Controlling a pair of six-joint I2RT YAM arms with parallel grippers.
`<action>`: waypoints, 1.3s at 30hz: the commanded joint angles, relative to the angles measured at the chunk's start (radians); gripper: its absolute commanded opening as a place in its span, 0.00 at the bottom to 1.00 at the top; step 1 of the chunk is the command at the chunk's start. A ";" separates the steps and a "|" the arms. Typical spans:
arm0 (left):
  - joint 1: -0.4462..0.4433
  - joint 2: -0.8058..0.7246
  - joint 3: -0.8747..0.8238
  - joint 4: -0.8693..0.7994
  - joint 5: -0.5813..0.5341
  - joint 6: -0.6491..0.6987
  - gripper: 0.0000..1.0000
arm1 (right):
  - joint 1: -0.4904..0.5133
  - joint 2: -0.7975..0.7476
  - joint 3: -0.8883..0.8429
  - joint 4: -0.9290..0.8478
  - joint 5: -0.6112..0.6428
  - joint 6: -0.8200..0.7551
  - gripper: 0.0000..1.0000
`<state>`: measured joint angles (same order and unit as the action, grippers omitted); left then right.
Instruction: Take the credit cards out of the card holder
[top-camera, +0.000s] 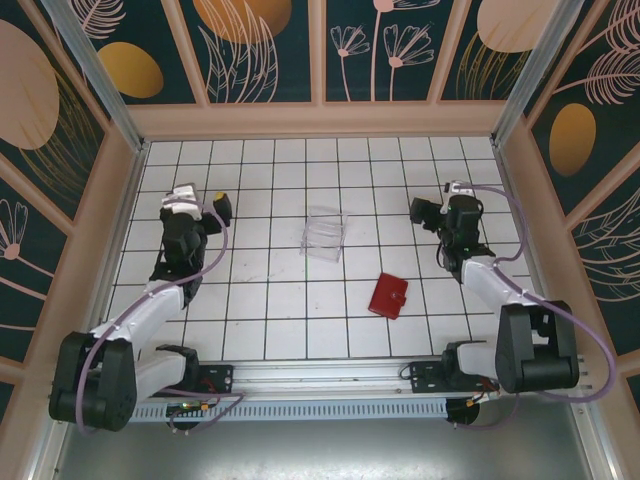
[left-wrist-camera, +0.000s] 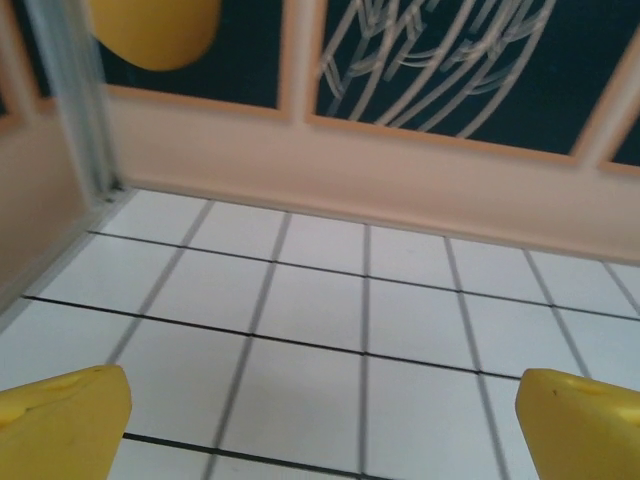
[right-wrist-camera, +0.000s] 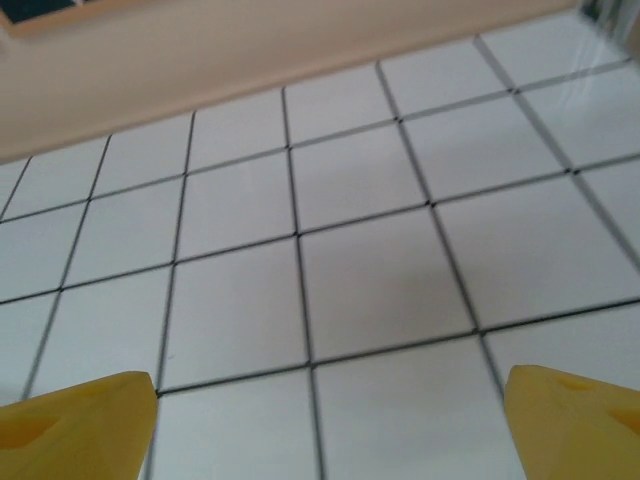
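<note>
The card holder (top-camera: 388, 296), a small red wallet, lies folded shut on the white tiled floor right of centre, its tab closed. The credit cards are hidden from sight. My left gripper (top-camera: 222, 208) hovers at the left, far from the wallet, and it is open: its yellow fingertips (left-wrist-camera: 62, 420) stand wide apart over bare tiles. My right gripper (top-camera: 420, 212) hangs at the right, about two tiles beyond the wallet. It is open too, and its yellow fingertips (right-wrist-camera: 575, 420) have nothing between them.
A clear plastic box (top-camera: 325, 232) stands near the middle, up and left of the wallet. Peach walls (top-camera: 320, 120) with dark patterned panels close in the tiled floor on three sides. The arm bases sit on a rail (top-camera: 320, 380) at the near edge.
</note>
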<state>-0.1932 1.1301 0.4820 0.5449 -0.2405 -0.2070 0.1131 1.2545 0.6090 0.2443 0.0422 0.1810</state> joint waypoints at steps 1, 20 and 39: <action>-0.022 -0.035 0.071 -0.213 0.100 -0.083 0.97 | 0.056 -0.043 0.061 -0.365 -0.052 0.141 0.87; -0.043 -0.113 0.170 -0.424 0.257 -0.177 0.97 | 0.340 -0.117 -0.031 -0.822 -0.122 0.554 0.81; -0.043 -0.134 0.219 -0.604 0.351 -0.225 0.96 | 0.596 0.224 0.159 -0.732 -0.153 0.634 0.69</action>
<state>-0.2359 0.9993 0.6689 -0.0017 0.0689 -0.4038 0.6754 1.4364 0.7204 -0.5049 -0.1238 0.7685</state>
